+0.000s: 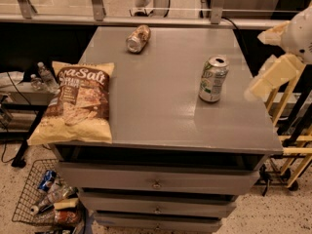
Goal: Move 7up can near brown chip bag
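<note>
The smooth grey table (161, 116) carries two cans: the dented silver 7up can (213, 79) upright on the right, and a brownish can (138, 38) lying at the back. One crinkly brown chip bag (78, 103) lies on the left. My gripper (267, 79) hangs off the table's right edge; it is wide open.

White lettering reading "Sea Salt" stands on the brown panel of the chip bag (78, 104) at the front left corner of the desk (161, 101). The green and white label of the can (213, 79) near the right edge cannot be read. The gripper (267, 65) hangs just off that edge.
</note>
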Tool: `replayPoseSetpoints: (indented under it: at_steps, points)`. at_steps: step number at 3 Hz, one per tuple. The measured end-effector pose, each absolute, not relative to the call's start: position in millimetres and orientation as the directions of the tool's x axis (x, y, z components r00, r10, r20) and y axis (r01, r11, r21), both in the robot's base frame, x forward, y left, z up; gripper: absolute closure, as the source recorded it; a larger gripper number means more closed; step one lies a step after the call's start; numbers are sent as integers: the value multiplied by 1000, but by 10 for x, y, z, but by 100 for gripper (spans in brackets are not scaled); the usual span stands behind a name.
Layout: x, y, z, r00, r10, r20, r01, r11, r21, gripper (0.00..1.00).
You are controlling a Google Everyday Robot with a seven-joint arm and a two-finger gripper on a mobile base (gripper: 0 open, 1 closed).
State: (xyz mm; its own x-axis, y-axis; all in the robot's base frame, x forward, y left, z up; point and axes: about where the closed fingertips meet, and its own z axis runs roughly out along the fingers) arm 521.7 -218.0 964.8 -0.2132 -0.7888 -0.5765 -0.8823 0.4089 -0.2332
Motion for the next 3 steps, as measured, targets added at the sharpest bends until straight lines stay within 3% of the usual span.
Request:
replayPoseSetpoints:
  at_steps: [1, 3]
  points:
    - [5628, -1867, 9522, -175, -672, -719, -903, 400, -154, 0]
    - [5928, -1510, 9274, -180, -635, -751, -930, 360, -81, 0]
